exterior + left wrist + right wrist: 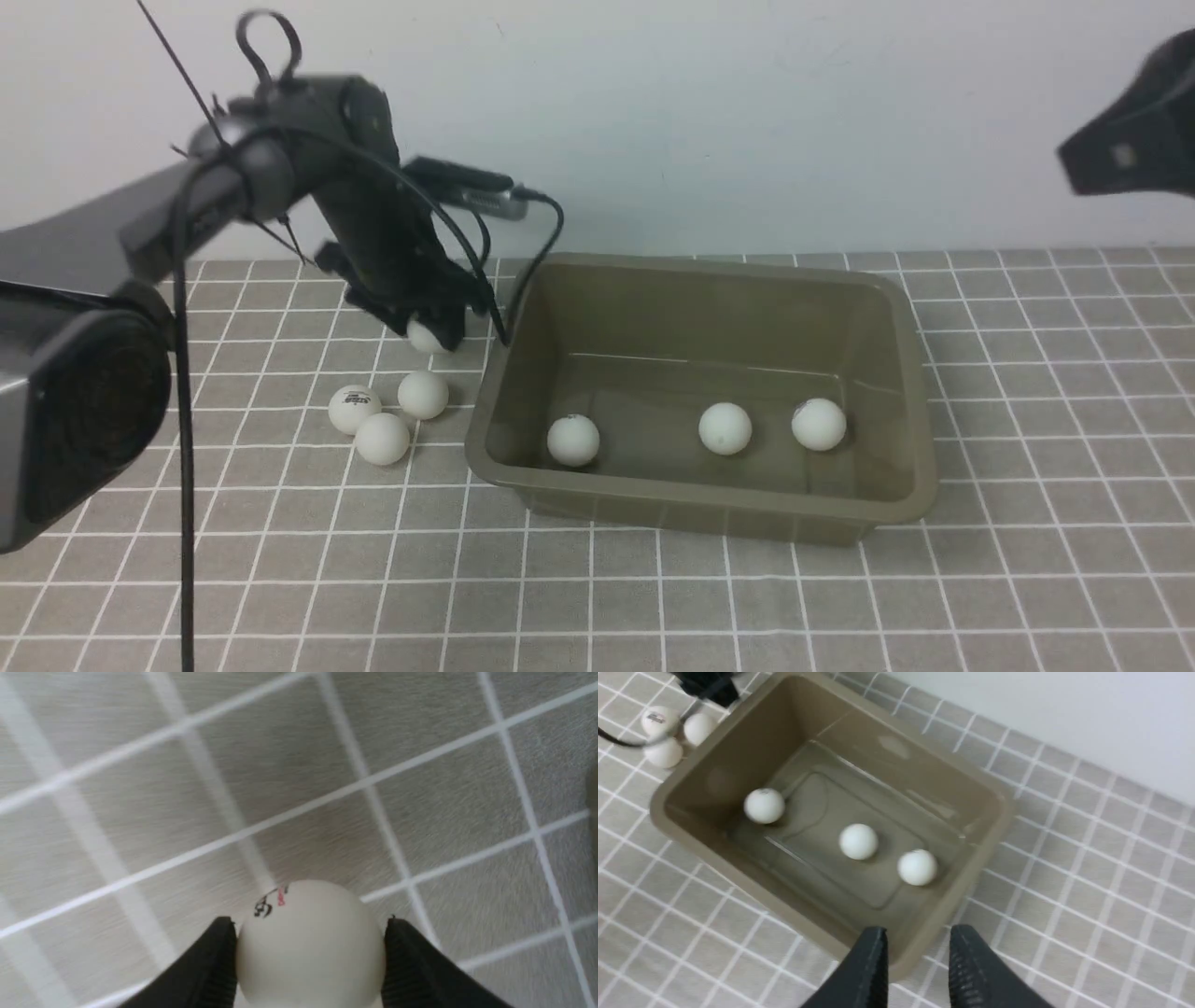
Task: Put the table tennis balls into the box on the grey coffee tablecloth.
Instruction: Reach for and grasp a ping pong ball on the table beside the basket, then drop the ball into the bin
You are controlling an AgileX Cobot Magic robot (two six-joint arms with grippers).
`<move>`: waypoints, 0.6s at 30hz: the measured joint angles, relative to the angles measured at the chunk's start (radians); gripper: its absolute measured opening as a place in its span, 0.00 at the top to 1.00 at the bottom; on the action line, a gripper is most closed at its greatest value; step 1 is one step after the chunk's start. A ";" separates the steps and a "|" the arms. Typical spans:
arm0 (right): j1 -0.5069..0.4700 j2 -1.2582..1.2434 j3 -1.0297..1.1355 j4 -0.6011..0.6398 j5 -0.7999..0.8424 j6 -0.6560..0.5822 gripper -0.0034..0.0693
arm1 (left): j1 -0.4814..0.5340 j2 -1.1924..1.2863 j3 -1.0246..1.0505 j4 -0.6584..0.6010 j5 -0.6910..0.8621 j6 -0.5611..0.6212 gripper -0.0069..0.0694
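The left end effector (431,329) (310,926) is closed to the width of a ball. Its two black ribbed fingers (217,963) press on opposite sides of a small white matte table tennis ball (427,337) (310,956) that carries a small dark and red printed mark. This held ball sits over the grey-brown tablecloth with thin white grid lines (1027,467) (140,812) (1087,882) that covers the counter, just beside the left end of the large rectangular olive-grey plastic box (691,513) (896,751). Whether it touches the cloth cannot be told. Near it, toward the robot, three loose white balls lie on the cloth in a tight cluster outside the box: one with a dark logo (355,409) (660,720), one beside it nearer the box (423,395) (699,728), and one in front of both (383,439) (663,752). A black cable (537,257) loops from the left arm toward the rim of the box. The box stands upright on the cloth with three more white balls on its glossy floor, well apart in a rough row: left (573,441) (764,805), middle (725,428) (858,841) and right (819,424) (917,867). The right end effector (920,933) hangs high up to the right of the box with its dark fingers (873,961) slightly parted and nothing between them. A plain white wall (747,112) rises behind the counter.
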State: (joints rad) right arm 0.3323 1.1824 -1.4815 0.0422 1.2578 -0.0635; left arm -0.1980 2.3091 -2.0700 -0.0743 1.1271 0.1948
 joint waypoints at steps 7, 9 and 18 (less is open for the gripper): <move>0.000 -0.192 0.189 -0.095 -0.035 0.160 0.70 | -0.045 -0.146 -0.101 -0.178 0.099 0.004 0.45; 0.000 -0.245 0.250 -0.100 -0.081 0.180 0.70 | -0.065 -0.147 -0.102 -0.212 0.101 0.026 0.45; 0.000 -0.496 0.576 -0.118 -0.330 0.302 0.79 | -0.199 -0.060 -0.097 -0.155 0.106 0.041 0.35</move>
State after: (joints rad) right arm 0.3323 0.6866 -0.9052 -0.0757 0.9282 0.2388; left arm -0.3967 2.2489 -2.1675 -0.2294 1.2327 0.2357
